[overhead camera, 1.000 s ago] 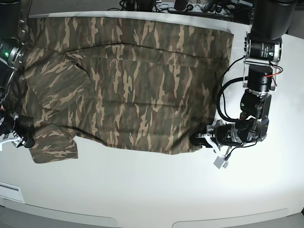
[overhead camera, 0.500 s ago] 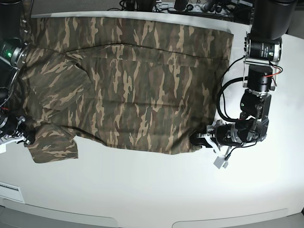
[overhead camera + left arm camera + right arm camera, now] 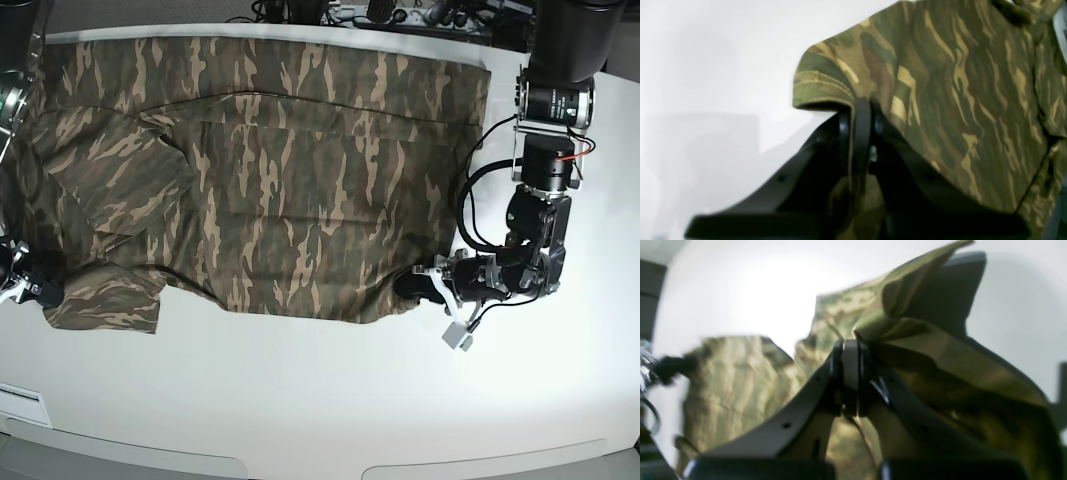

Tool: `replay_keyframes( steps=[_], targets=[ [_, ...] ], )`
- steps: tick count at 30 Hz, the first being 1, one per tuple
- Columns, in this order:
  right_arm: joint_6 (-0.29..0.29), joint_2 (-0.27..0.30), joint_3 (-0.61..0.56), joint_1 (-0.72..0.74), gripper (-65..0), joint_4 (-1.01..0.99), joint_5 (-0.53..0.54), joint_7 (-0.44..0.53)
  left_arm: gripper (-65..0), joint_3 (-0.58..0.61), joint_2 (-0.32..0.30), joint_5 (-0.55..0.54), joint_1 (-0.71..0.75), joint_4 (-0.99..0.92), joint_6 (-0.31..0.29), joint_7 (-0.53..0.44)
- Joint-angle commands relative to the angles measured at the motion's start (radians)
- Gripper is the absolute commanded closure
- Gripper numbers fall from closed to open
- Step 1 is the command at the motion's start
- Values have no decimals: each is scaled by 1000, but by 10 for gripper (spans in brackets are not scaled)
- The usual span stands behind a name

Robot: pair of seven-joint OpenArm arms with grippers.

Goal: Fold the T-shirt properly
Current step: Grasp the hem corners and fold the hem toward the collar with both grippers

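Observation:
The camouflage T-shirt lies spread flat across the white table, reaching from the far edge to mid-table. At the shirt's near right corner, my left gripper is shut on the hem. The left wrist view shows the stitched hem corner pinched at the tips of that gripper. On the base view's left edge, my right gripper is shut on the shoulder. In the right wrist view, cloth bunches around the closed fingertips of the right gripper.
Cables and equipment run along the table's far edge. The left arm's dark column stands at the right, with a small white connector dangling beside the wrist. The table's front rim curves across the bottom.
My right gripper has shut on the shoulder and drawn it a little leftward. My left gripper has shifted slightly left with the hem corner still in it.

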Motion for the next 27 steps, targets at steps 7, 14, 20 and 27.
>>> replay_keyframes(
  steps=[7, 14, 20, 27],
  targets=[
    [7, 72, 0, -114, 0, 201, 25, 1, 0, 0, -17, -9, -26, 109, -27, 86],
    [7, 117, 0, -259, 0, 389, 22, 1, 0, 0, -81, -10, -23, 237, -27, 115],
    [7, 145, 3, -301, 0, 423, 21, 1, 0, 0, -129, -43, 21, 335, -28, 115],
    [7, 181, 3, -301, 0, 423, 22, 0, 0, 0, -159, -43, 102, 442, -54, 115]
  ],
)
